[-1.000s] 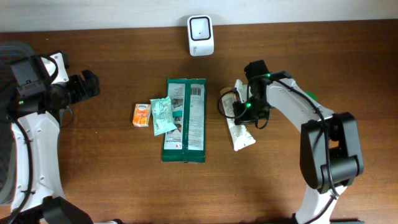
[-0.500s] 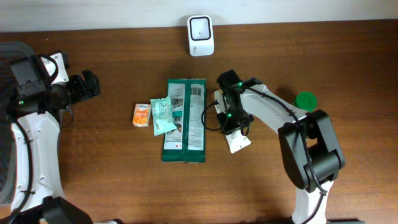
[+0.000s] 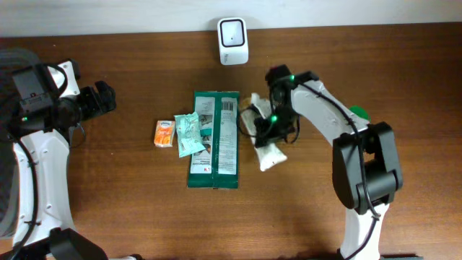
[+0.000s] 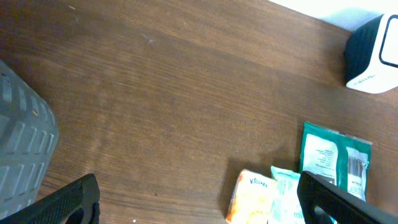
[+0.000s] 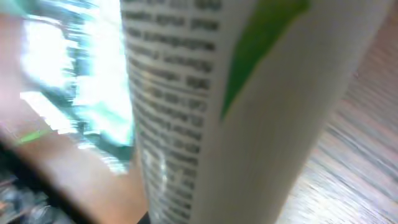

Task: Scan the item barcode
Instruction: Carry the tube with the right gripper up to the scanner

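Note:
The item, a white tube (image 3: pixel 269 154) with green marking and small black print, lies slanted just right of the big green packet (image 3: pixel 214 141). My right gripper (image 3: pixel 269 124) is down over the tube's upper half and shut on it. The blurred tube (image 5: pixel 249 112) fills the right wrist view and hides the fingers. The white barcode scanner (image 3: pixel 232 32) stands at the table's back edge. Far left, my left gripper (image 3: pixel 107 97) hangs open and holds nothing; the left wrist view shows its dark fingertips (image 4: pixel 68 202) wide apart.
A small teal sachet (image 3: pixel 188 133) and an orange packet (image 3: pixel 165 133) lie left of the green packet; the left wrist view shows the orange packet (image 4: pixel 252 196) and the scanner (image 4: pixel 373 53) too. A green cap (image 3: pixel 355 113) sits behind the right arm.
The right arm swung left, then slightly back, and the tube shifted left and turned towards the green packet. The left arm stayed still.

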